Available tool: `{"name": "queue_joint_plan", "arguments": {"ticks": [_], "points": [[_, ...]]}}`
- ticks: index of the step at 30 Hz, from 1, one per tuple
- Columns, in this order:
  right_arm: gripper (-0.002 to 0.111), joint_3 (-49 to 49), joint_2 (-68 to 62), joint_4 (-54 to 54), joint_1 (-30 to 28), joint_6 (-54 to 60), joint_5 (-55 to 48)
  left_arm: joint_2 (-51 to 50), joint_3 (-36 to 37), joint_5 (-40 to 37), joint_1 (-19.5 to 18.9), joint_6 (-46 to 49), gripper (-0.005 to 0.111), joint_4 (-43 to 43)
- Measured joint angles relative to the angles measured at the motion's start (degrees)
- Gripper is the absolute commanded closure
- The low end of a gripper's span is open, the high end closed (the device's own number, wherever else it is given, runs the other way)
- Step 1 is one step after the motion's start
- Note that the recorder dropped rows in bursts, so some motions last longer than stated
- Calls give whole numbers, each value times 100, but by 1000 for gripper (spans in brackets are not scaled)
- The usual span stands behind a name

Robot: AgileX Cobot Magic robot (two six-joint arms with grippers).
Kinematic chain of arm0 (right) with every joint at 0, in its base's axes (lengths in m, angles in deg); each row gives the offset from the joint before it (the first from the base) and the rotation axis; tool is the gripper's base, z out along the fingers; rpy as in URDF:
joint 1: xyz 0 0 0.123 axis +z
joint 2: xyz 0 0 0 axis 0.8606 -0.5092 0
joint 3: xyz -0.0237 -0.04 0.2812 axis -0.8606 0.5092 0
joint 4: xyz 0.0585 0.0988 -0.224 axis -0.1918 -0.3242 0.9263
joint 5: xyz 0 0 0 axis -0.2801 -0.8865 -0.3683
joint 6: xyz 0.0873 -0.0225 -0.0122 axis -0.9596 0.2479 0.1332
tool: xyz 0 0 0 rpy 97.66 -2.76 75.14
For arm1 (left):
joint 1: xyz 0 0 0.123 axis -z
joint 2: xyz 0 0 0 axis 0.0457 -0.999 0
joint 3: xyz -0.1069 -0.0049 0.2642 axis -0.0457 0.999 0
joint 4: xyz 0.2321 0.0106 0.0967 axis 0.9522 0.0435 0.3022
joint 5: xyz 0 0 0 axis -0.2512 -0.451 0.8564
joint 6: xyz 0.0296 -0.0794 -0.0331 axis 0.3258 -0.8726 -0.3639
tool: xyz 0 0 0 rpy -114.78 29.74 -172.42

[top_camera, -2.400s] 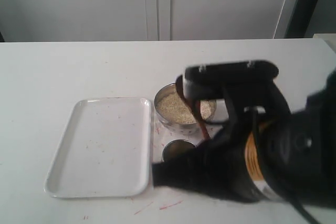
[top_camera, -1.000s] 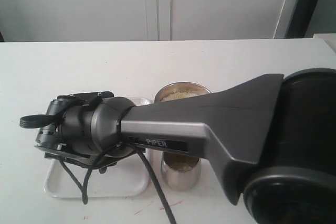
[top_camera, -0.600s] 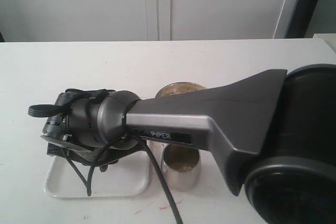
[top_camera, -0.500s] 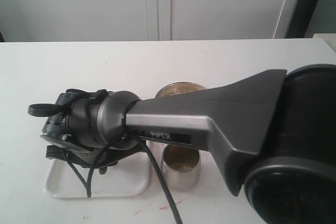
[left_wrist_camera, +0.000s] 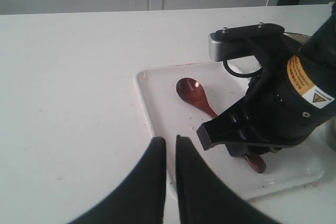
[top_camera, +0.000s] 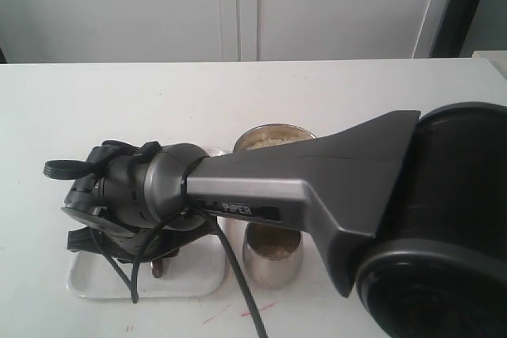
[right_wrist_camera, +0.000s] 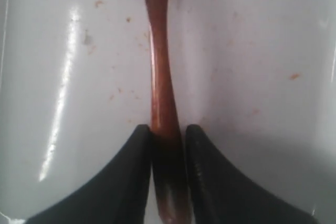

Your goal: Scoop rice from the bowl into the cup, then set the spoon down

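Lower now, right gripper [right_wrist_camera: 168,129] open around spoon [right_wrist_camera: 160,77] on tray [left_wrist_camera: 157,109]; white table [top_camera: 238,93], pale cabinets [top_camera: 158,5].

**Light and picture quality, three views**

Exterior view: bright, even, diffuse light. The white table [top_camera: 119,100] is near blown out and shows little texture. The right arm [top_camera: 317,187] sits close to the lens as a dark, soft-edged mass and casts a soft shadow on the tray [top_camera: 190,279]. The cup [top_camera: 273,263] shows dull grey reflections with no hard glare. The frame is slightly soft overall.

Left wrist view: sharpest mid-frame. The spoon [left_wrist_camera: 197,98] has a small highlight in its bowl. The left gripper [left_wrist_camera: 169,141] in the foreground is dark and blurred.

Right wrist view: very close and out of focus. Streaks of glare run along the tray, and the spoon handle has a lengthwise sheen. Shadow deepens around the right gripper [right_wrist_camera: 168,129].
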Motion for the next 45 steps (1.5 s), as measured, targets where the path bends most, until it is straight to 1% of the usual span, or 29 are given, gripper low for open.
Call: {"name": "queue_joint_plan", "arguments": {"ticks": [13,20,24,30,34,40,45], "points": [[76,0,14,24,0,0,149,0,0,0,0,0,92,0],[76,0,521,35,0,202,-11,0,0,0,0,0,92,0],[76,0,928,181,0,708,-546,0,0,0,0,0,92,0],[76,97,1483,415,0,2384,-1332,0,0,0,0,0,92,0],[76,571,1946,426,67,2826,-1295,0,0,0,0,0,92,0],[76,1604,3051,414,234,2958,-669,0,0,0,0,0,92,0],[76,2562,4075,436,280,2958,-606,0,0,0,0,0,92,0]]}}
